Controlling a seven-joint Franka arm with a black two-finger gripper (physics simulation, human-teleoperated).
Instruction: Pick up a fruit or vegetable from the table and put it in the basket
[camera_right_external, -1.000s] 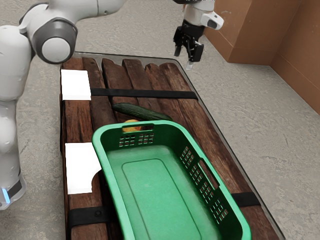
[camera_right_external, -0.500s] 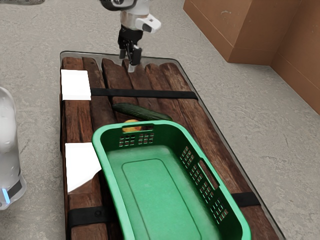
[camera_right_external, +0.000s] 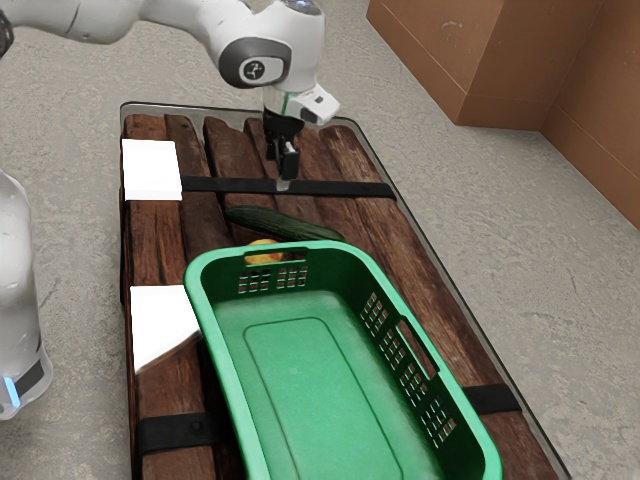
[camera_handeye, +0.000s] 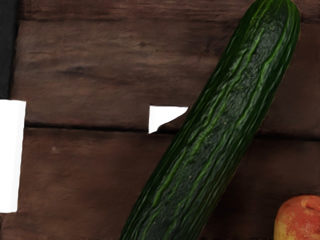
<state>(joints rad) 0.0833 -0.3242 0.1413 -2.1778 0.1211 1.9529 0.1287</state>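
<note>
Gripper (camera_right_external: 283, 182) vert., nr cuke (camera_right_external: 282, 222)

Open from above, hemmed in at mid-frame.
Passable over dark planks (camera_right_external: 345, 155) at upper centre of the exterior view, and down into the green basket (camera_right_external: 300, 380) at lower centre. Obstructed low at mid-frame by its raised end wall, by the red-yellow fruit (camera_right_external: 263, 257) close behind, and by the slanting cucumber (camera_right_external: 280, 222).

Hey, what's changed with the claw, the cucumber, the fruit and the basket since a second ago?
The claw has swung from the exterior view's right to above the table, nearer the cucumber. It has picked nothing up. The cucumber, fruit and basket stayed put.
</note>
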